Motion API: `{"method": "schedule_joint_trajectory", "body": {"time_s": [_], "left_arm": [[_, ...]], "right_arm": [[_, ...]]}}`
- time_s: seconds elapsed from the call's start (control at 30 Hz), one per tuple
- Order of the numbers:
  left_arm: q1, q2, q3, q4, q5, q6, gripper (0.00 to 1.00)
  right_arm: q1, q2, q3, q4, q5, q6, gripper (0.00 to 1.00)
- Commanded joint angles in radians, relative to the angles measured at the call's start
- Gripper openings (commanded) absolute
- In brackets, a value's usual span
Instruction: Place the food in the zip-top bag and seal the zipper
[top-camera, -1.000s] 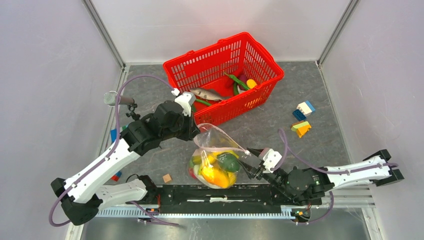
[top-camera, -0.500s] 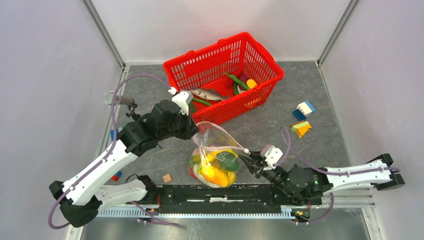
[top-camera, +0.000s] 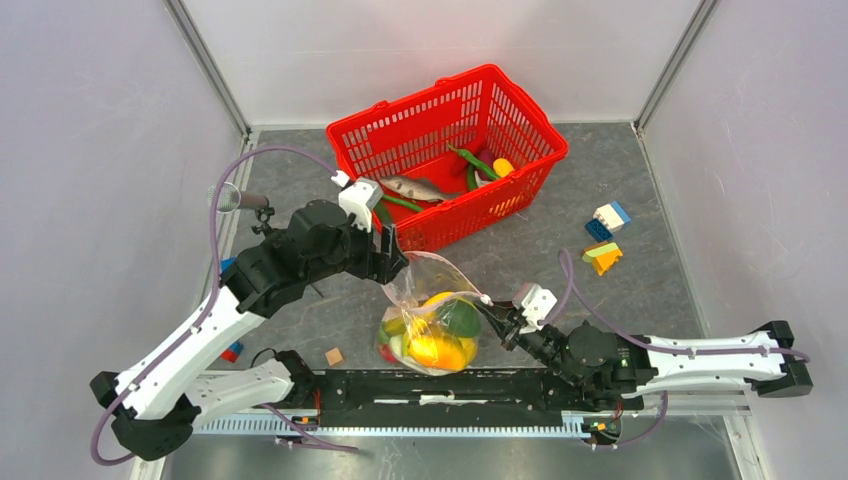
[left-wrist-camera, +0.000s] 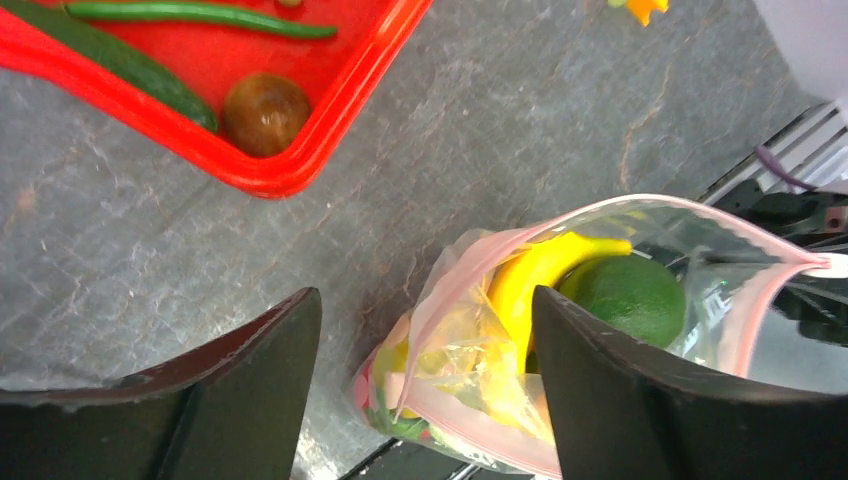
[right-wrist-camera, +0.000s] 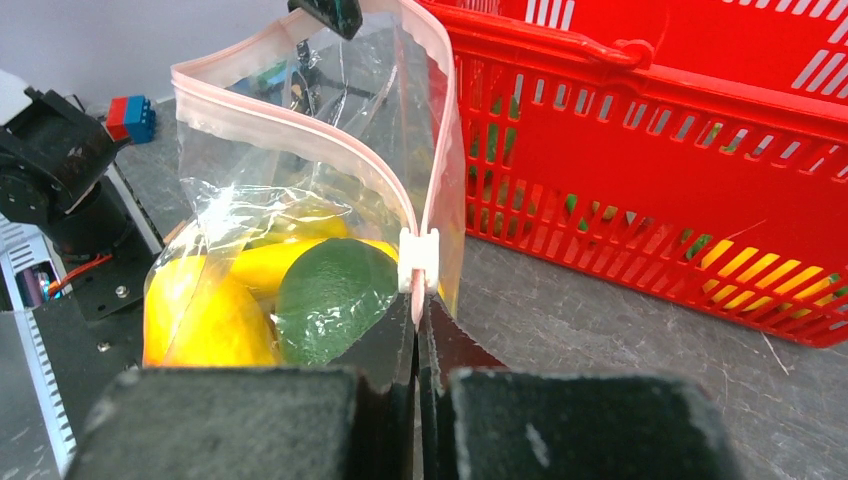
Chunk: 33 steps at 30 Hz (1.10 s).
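The bag (top-camera: 428, 285) sits on the desk (top-camera: 660, 200) at the near middle, just in front of the rail between my two arms, bulging with food: a yellow fruit (top-camera: 437, 350) low down, a round green one (top-camera: 460, 320) to its right, and bits of red and green at the bottom left that I cannot name. Its zipper (right-wrist-camera: 300, 130), a pale pink strip, stands unsealed, the two sides arching apart and meeting at a small white slider (right-wrist-camera: 419, 258) on the right end. My right hand (right-wrist-camera: 418, 325) is pressed together there, pinching the bag's corner just under the slider. My left hand (left-wrist-camera: 425, 300) hangs over the far left part of the bag with its fingers (left-wrist-camera: 250, 370) spread and nothing between them; through its wrist camera I look down at the bag's mouth and the fruit inside. Just beyond that hand is the red basket (top-camera: 410, 98), toward the far middle of the desk, with a fish (top-camera: 412, 187), long green pods (top-camera: 475, 160), something yellow (top-camera: 503, 167) and a brown round piece (left-wrist-camera: 265, 112) inside. To the right, well apart from the bag, lie two clumps of coloured bricks (top-camera: 607, 218), and a small wooden cube (top-camera: 334, 356) rests near left of the bag.
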Motion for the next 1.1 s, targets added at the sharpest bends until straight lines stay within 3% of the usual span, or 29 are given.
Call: {"method": "schedule_joint_trajectory", "body": {"time_s": [0.0,0.13,0.33,0.53,0.67,0.8,1.07], "left_arm": [[0.005,-0.034,0.091,0.053,0.021,0.188,0.88],[0.005,-0.057,0.121,0.098,0.045,0.285,1.0],[0.005,-0.09,0.135,0.175,0.186,0.387,1.0],[0.003,-0.044,0.114,0.304,0.619,0.514,1.0],[-0.006,0.061,0.105,0.366,0.79,0.563,0.99],[-0.055,0.13,0.103,0.377,0.821,0.624,0.91],[-0.194,0.208,0.119,0.35,0.763,0.717,0.84]], "right_arm": [[-0.021,-0.01,0.023,0.041,-0.066,-0.009,0.0],[-0.034,-0.017,0.038,0.034,-0.101,-0.024,0.0],[-0.057,-0.004,0.064,0.024,-0.158,-0.033,0.0],[-0.075,0.015,0.085,0.026,-0.217,-0.044,0.0],[-0.085,0.026,0.098,0.026,-0.261,-0.042,0.0],[-0.091,0.036,0.102,0.027,-0.269,-0.039,0.0],[-0.106,0.056,0.116,0.026,-0.289,-0.042,0.0]]}}
